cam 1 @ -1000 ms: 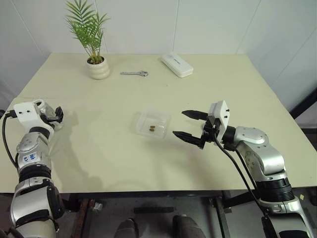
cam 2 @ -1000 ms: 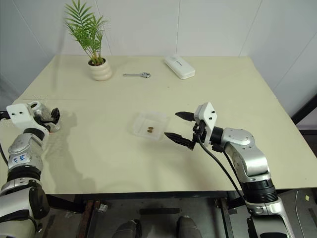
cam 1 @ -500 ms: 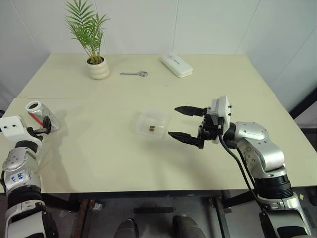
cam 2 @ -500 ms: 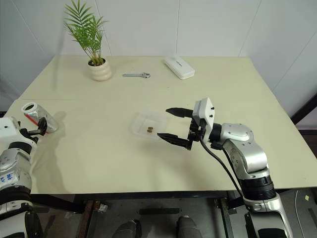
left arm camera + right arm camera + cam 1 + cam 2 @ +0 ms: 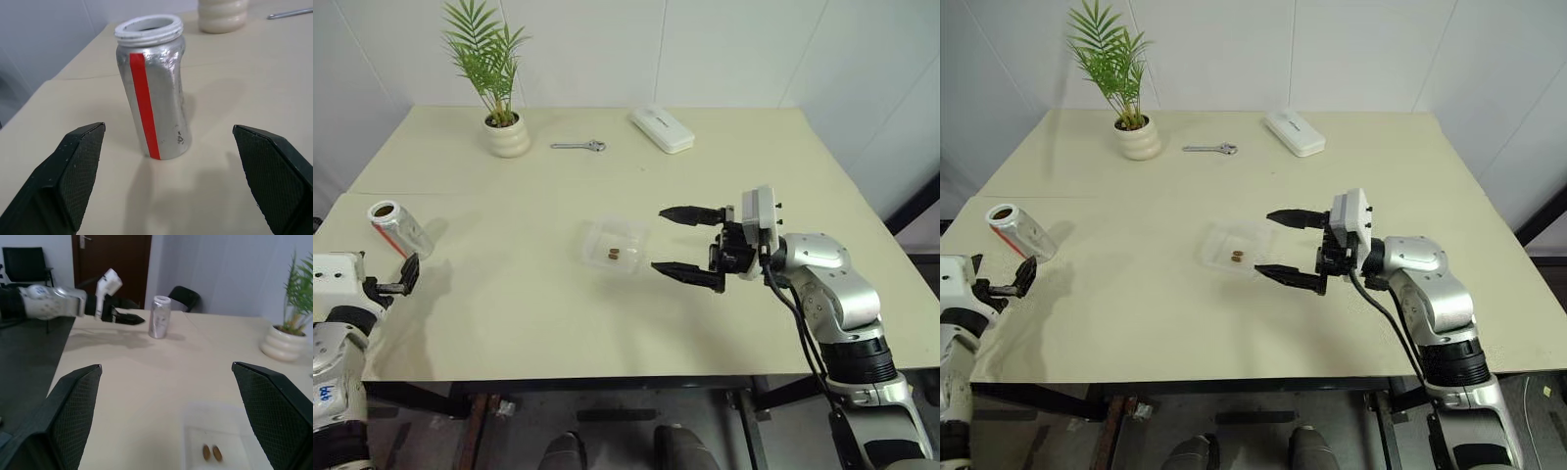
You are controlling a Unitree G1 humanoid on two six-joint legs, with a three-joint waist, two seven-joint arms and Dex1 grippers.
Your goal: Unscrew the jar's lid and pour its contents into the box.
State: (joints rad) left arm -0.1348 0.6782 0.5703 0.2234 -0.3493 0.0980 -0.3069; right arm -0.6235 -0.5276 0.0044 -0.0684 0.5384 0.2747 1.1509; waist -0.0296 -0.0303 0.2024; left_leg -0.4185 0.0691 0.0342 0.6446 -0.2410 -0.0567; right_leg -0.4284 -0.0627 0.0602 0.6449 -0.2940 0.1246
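The jar (image 5: 399, 227) is being left standing on the table (image 5: 509, 294) near its left edge, upright, its mouth uncovered and its white threaded rim showing in the left wrist view (image 5: 149, 30). A red stripe is being shown down its silvery side. Nothing is being held against it — the left gripper (image 5: 399, 279) is being kept just in front of it, apart from it, with its fingers (image 5: 80, 166) spread wide on either side of the jar's line.

The box (image 5: 615, 245) is lying near the middle of the table, and two small brown pieces (image 5: 615, 255) are resting inside it, side by side. The same pieces are being seen in the right wrist view (image 5: 212, 453), within the clear box (image 5: 215, 440).

The right gripper (image 5: 685, 241) is being held just to the right of the box, pointing toward it, its black fingers (image 5: 690, 274) parted wide and nothing being pinched between them.

At the far side of the table a potted plant (image 5: 499, 98), a small wrench (image 5: 579, 146) and a white case (image 5: 663, 128) are standing well apart from the box. Whether anything is left inside the jar cannot be told.
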